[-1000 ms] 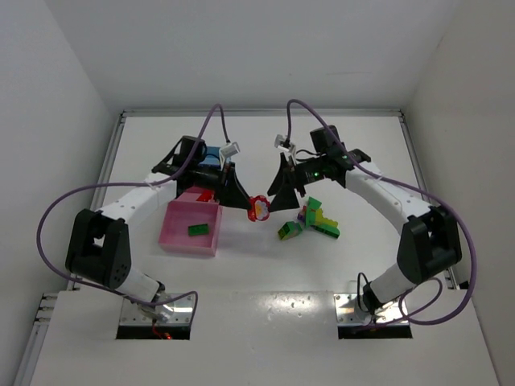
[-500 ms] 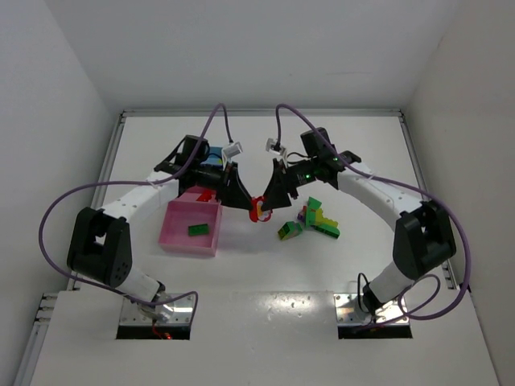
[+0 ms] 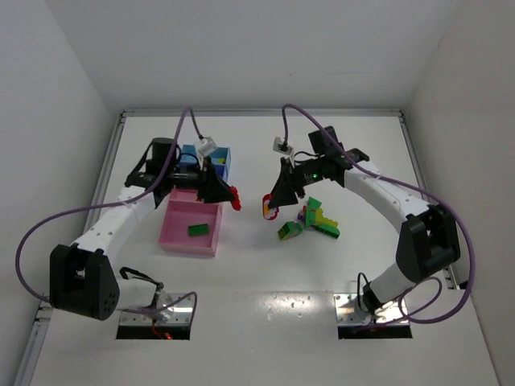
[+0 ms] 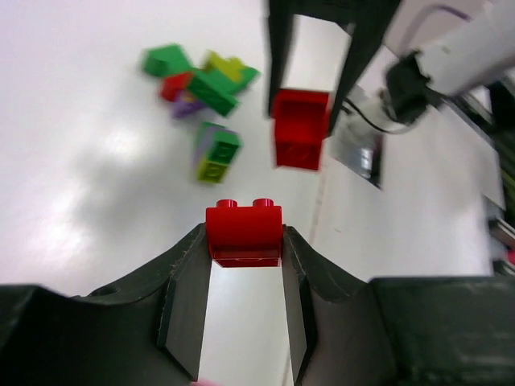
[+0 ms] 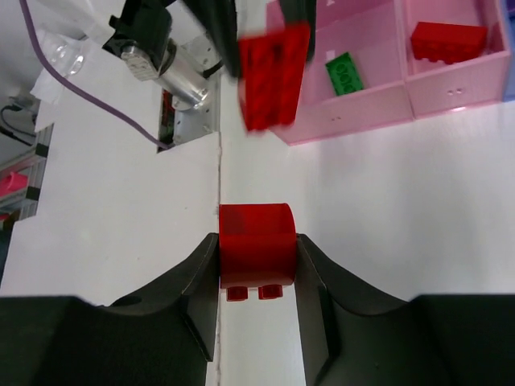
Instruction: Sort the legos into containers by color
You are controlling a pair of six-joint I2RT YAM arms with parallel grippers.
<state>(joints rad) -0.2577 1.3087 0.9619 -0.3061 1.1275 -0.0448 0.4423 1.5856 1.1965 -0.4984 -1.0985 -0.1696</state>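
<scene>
The left claw point(image 4: 245, 245) is closing tightly on a red brick point(image 4: 244, 227), and it is holding it by the two flat side walls, with the studs pointing away from the wrist. The right claw point(image 5: 257, 256) is pinching a second red brick point(image 5: 257, 240) in the same way, but with the studs turned toward its wrist. The two claws are facing each other above the bench point(image 3: 265, 273), near to each other but not touching.

The pile of legos point(image 3: 315, 219), in green, lime, purple and red, is lying just beside the right claw, on the side of its own arm. A small stack of green, purple and lime point(image 4: 216, 151) is lying a little apart from the pile, ahead of the left claw. The pink tray point(image 3: 183, 239) is just beside the left claw, toward its own arm, and the blue compartments point(image 3: 219, 158) are behind that claw. Ahead of the right claw, beyond the left one, one pink compartment is holding a green brick point(image 5: 344, 74) and the next one a red brick point(image 5: 447, 40).

I judge these bricks to be light, stiff and smooth, so they are not breaking easily, but they may be slipping or turning if taken by a corner. The best hold is on two opposite flat walls, not on the studs. Bricks stuck together may be needing a firm pull.

I am not finding any brand, label or writing that can be read.
</scene>
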